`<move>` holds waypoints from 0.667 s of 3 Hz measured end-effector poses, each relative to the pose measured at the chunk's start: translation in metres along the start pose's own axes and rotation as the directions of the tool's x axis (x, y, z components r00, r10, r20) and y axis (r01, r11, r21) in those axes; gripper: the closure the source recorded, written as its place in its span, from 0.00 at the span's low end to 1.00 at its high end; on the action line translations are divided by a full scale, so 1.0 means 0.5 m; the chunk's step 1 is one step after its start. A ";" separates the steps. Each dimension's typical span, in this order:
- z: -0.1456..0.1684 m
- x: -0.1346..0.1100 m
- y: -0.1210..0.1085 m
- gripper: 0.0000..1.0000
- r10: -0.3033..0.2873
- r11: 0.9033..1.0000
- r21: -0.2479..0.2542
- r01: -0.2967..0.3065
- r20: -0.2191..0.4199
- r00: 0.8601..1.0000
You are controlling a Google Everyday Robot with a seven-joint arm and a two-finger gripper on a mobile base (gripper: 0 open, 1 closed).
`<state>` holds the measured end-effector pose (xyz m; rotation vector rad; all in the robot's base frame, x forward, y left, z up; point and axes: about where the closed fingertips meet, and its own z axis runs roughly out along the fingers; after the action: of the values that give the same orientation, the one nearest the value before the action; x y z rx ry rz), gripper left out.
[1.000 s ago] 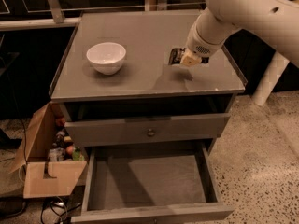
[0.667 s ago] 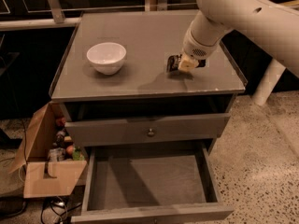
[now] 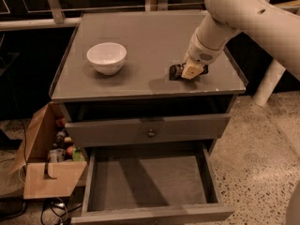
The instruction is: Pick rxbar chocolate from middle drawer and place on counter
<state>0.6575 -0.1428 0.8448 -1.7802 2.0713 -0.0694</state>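
Note:
My gripper (image 3: pixel 186 72) is low over the right front part of the counter (image 3: pixel 140 36), at the end of the pale arm that comes in from the upper right. It is shut on the rxbar chocolate (image 3: pixel 176 71), a small black bar that sticks out to the left of the fingers, at or just above the counter surface. The middle drawer (image 3: pixel 147 184) is pulled open below the cabinet, and its grey floor is bare.
A white bowl (image 3: pixel 107 57) stands on the left of the counter. A closed drawer front with a small knob (image 3: pixel 151 133) sits above the open drawer. An open cardboard box (image 3: pixel 44 172) with small items stands on the floor at the left.
The gripper with the black bar has moved down toward the counter surface. The bowl and the drawer have not moved.

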 end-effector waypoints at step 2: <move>0.000 0.000 0.000 0.50 0.000 1.000 0.000 0.000 0.000 1.000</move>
<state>0.6575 -0.1427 0.8448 -1.7804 2.0713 -0.0688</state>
